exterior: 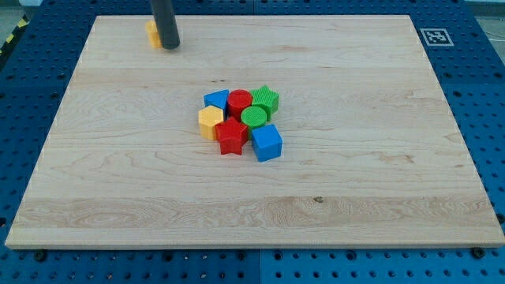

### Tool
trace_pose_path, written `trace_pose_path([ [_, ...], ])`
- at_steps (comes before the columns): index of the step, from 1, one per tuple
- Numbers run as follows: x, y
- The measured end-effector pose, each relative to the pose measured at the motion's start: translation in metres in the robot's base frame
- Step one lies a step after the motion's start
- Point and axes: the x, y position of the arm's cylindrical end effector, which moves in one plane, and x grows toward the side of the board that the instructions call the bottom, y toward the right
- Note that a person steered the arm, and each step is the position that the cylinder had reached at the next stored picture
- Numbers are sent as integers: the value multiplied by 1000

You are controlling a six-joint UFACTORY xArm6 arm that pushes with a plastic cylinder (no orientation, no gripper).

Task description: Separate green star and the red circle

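The green star (267,99) sits at the upper right of a tight cluster in the middle of the wooden board (355,158). The red circle (240,102) touches it on its left. A green circle (255,117) lies just below both. My tip (170,46) is far off at the view's top left, right beside a yellow block (152,34) and well apart from the cluster.
The cluster also holds a blue triangle-like block (215,99), a yellow hexagon block (210,122), a red star (232,136) and a blue cube (267,143). A marker tag (435,36) sits off the board's top right corner.
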Motion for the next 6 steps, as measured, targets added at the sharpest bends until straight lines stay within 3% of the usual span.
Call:
trace_pose_path([
  [1, 9, 0],
  [3, 134, 123],
  [4, 174, 173],
  [6, 183, 242],
])
